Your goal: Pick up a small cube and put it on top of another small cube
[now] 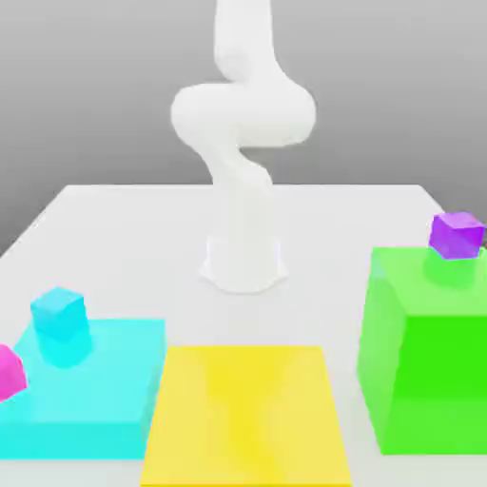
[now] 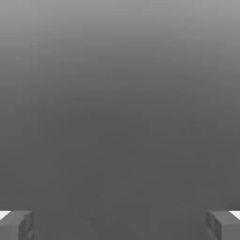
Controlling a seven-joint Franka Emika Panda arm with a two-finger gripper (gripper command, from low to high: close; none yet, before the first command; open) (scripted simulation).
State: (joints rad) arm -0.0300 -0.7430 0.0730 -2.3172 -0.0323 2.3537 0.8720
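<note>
The hand (image 2: 120, 226) stands spread wide against plain grey.

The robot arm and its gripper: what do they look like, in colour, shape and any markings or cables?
The plain white robot arm is made of smooth, rounded tubular segments on a cylindrical base, with no markings or cables visible. In the hand view, the gripper has two blocky grey fingers with lighter, whitish outer corners.

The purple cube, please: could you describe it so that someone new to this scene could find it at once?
Start at the big green block on the exterior view's right side of the white table. The purple cube sits on top of it, near its far right corner. It is the only purple thing; the other small cubes, blue and pink, sit at the low cyan slab opposite.
</note>
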